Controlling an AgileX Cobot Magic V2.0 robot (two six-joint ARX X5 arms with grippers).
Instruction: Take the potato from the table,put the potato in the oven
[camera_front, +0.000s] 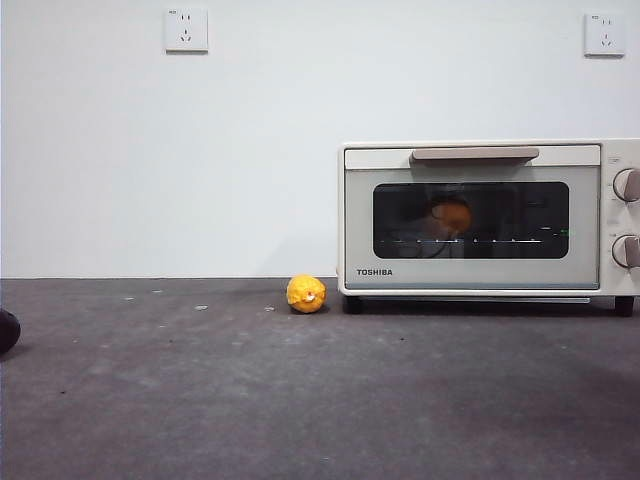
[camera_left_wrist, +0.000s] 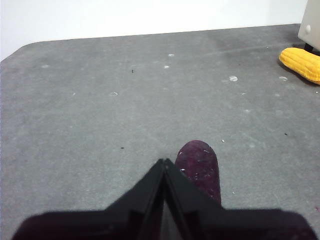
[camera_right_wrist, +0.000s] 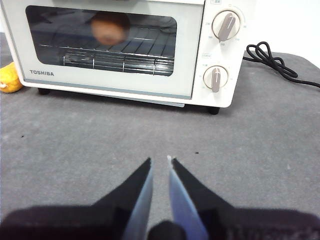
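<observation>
Potato (camera_front: 451, 215) inside the closed oven (camera_front: 480, 278) (door shut); both arms wait

oven (camera_front: 480, 215) door shut, table (camera_front: 300, 400) front open

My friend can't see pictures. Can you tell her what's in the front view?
A cream-white boxy toaster oven sits on the dark grey table, door shut, with the orange-brown oval potato visible behind its dark glass. A small bright yellow corn cob lies beside the oven, before a white wall.
</observation>
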